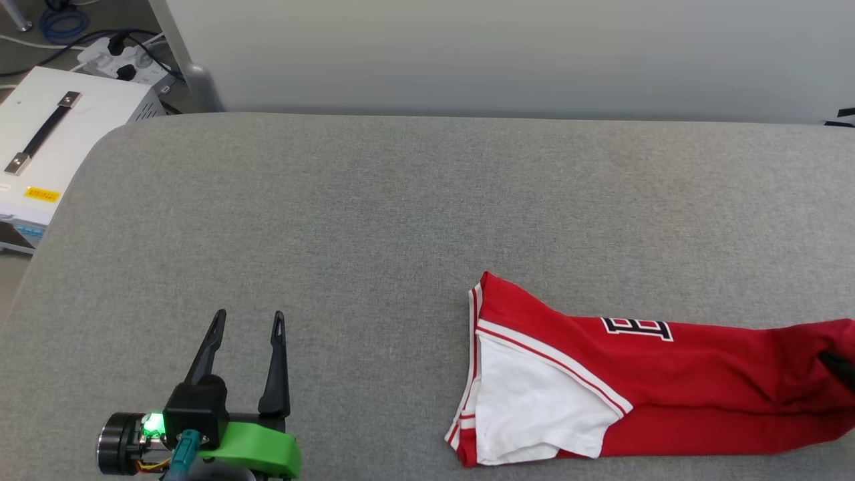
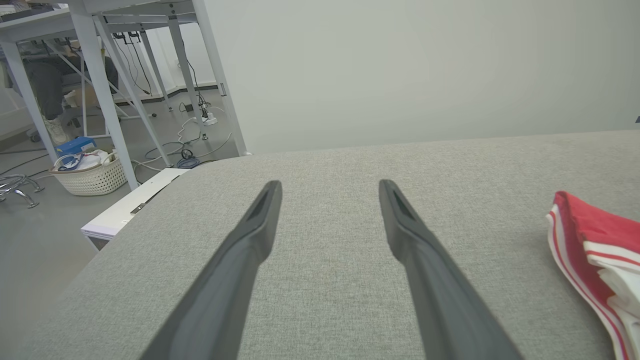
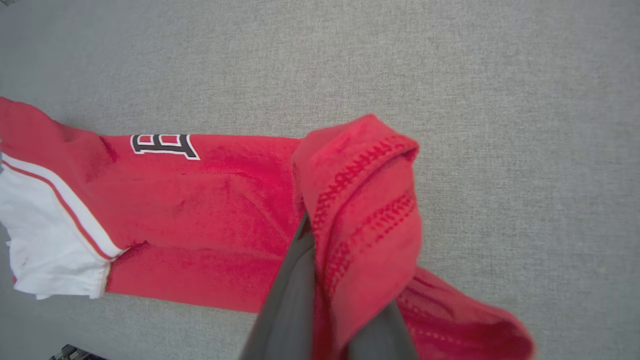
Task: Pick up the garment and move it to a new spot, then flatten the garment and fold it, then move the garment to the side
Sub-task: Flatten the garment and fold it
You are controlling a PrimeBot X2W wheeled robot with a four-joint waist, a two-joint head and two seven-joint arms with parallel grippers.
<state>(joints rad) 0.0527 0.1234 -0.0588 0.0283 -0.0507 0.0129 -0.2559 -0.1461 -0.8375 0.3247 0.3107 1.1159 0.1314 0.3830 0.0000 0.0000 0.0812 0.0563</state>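
Observation:
The red garment [image 1: 668, 387] lies folded lengthwise into a long strip on the grey padded table [image 1: 374, 220], at the lower right of the head view. Its white sleeve [image 1: 534, 401] points left, and part of the black print [image 1: 638, 327] shows. In the right wrist view my right gripper [image 3: 345, 260] is shut on the garment's hem [image 3: 360, 210], with that end lifted and draped over the fingers. A dark fingertip [image 1: 843, 367] shows at the head view's right edge. My left gripper [image 1: 247, 321] stands open at the lower left, clear of the garment [image 2: 595, 250].
A white box with a black handle [image 1: 60, 133] and a power strip [image 1: 127, 60] sit on the floor beyond the table's left corner. A wall runs behind the table. In the left wrist view, desk legs [image 2: 105, 85] and a woven basket [image 2: 90, 175] stand on the floor.

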